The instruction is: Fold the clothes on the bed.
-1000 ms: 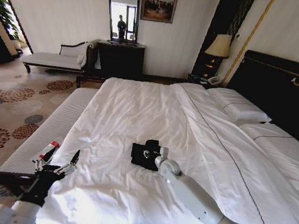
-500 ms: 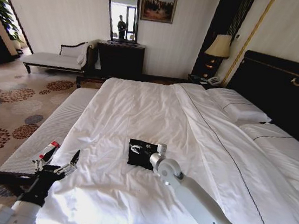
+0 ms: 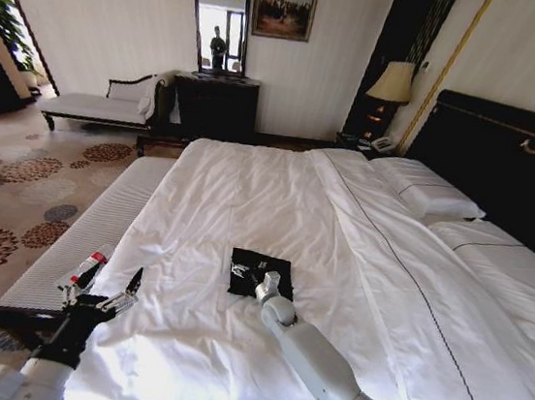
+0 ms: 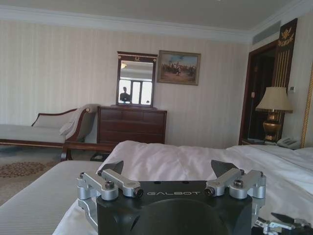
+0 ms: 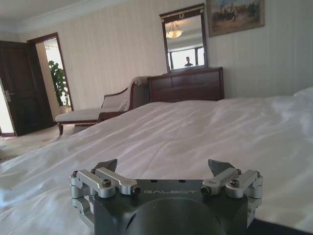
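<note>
The clothes lie as a small black folded bundle on the white bed, near its foot end. My right gripper is over the bundle's left edge, toward its far corner. It is open, with nothing between its spread fingers in the right wrist view. Its pale arm reaches in from the lower right. My left gripper hangs open beside the bed's left edge, well clear of the clothes. Its fingers stand wide apart.
A grey upholstered bench runs along the bed's left side, under my left arm. White pillows and the dark headboard stand at the right. A chaise, a dark dresser and a lamp line the far wall.
My right arm has swung left and raised its gripper a little over the bundle. The black bundle now lies flatter. The left arm has not moved.
</note>
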